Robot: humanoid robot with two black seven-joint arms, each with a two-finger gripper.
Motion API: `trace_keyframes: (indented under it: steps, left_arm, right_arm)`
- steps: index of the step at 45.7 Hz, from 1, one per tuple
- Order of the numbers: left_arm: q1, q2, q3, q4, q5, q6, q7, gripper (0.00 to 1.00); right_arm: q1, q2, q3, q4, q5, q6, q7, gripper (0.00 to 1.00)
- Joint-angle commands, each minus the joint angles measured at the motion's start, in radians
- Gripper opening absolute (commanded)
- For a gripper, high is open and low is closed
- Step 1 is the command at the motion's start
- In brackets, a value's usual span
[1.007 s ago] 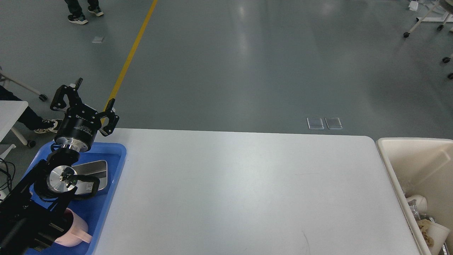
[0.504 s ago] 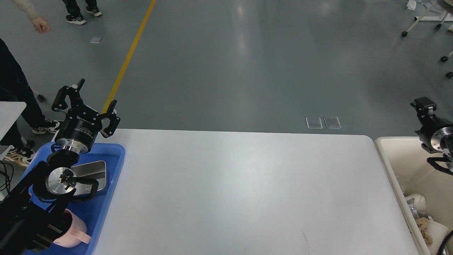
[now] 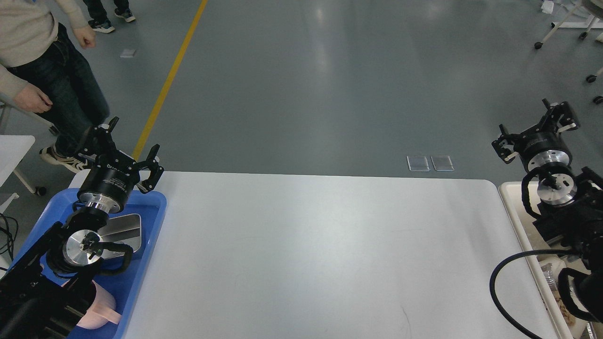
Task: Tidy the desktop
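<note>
The desktop (image 3: 320,245) is a large white-grey tabletop with rounded corners, and nothing lies on it. My left gripper (image 3: 126,145) is open and empty, held above the far end of the blue tray (image 3: 150,221) at the desktop's left edge. My right gripper (image 3: 534,123) is open and empty, raised above the far end of the beige bin (image 3: 511,197) at the right edge. In the tray lie a metal dish (image 3: 125,228) and a pink cup (image 3: 101,308), partly hidden by my left arm.
A person (image 3: 52,70) in a beige top and dark trousers stands on the floor at the far left, close behind my left gripper. A small white table (image 3: 12,150) is at the left edge. Crumpled rubbish shows in the bin (image 3: 549,278) under my right arm.
My right arm has come into view and risen over the bin, gripper open. My left gripper dropped slightly and shifted right. A person walked in at the far left.
</note>
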Motion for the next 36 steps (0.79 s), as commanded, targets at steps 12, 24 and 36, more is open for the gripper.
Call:
trace_keyframes:
  steps: [12,24,36]
  left_arm:
    - [0.072,0.025,-0.026,-0.011,-0.043,-0.008,-0.001,0.97]
    - [0.085,0.030,-0.045,-0.011,-0.042,-0.008,-0.001,0.97]
    - [0.084,0.031,-0.049,-0.011,-0.043,-0.009,-0.001,0.97]
  right_arm:
    - [-0.299,-0.064,0.046,0.411,-0.004,0.160,0.003,1.00]
    - [-0.515,-0.219,0.193,0.808,-0.039,0.157,0.058,1.00]
    - [-0.653,-0.248,0.313,0.860,-0.116,0.159,0.078,1.00]
